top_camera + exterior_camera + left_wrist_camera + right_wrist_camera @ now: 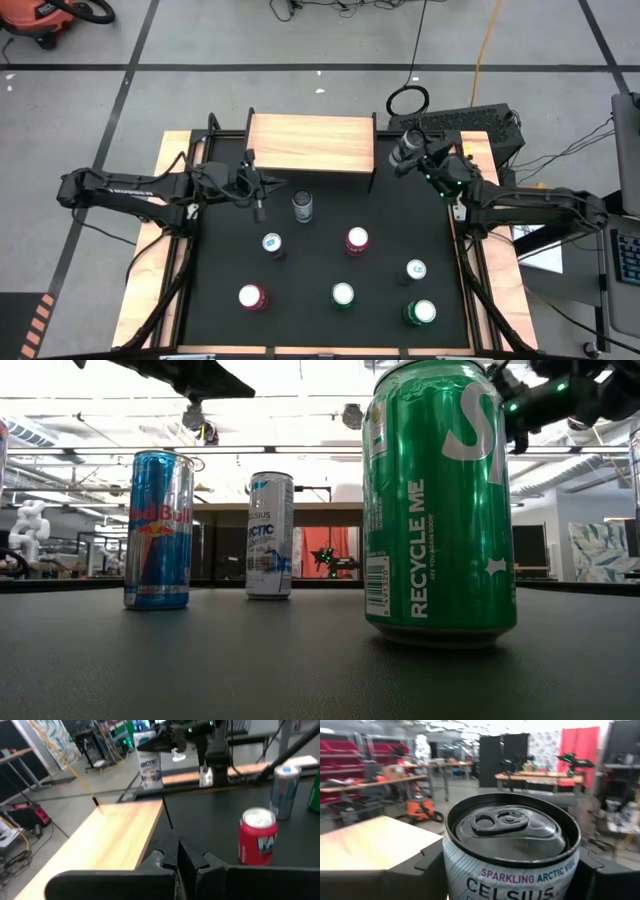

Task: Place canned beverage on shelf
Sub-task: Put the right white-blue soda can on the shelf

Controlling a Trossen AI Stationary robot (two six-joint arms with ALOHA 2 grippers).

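The shelf (310, 143), a light-wood board on black legs, stands at the table's far middle and also shows in the left wrist view (115, 840). My right gripper (405, 152) hangs just right of the shelf, shut on a white Celsius can (512, 865), which the left wrist view shows beyond the board (149, 767). My left gripper (177, 857) is shut on nothing, at the shelf's near left corner (266, 188). A second Celsius can (302, 205) stands on its base in front of the shelf. My right gripper pinches the Celsius can's side wall just under the top rim (451, 851) between its two fingers (427, 867), one on each side. The fingers come about level from the table's right side. The can is lifted clear of the table, roughly upright, lid up.
Several more cans stand on the black mat: a blue Red Bull (272, 243), a red one (357, 241), a blue-white one (415, 270), a red one (252, 297), a green-white one (342, 295) and a green Sprite (420, 312). The shelf's top is bare.
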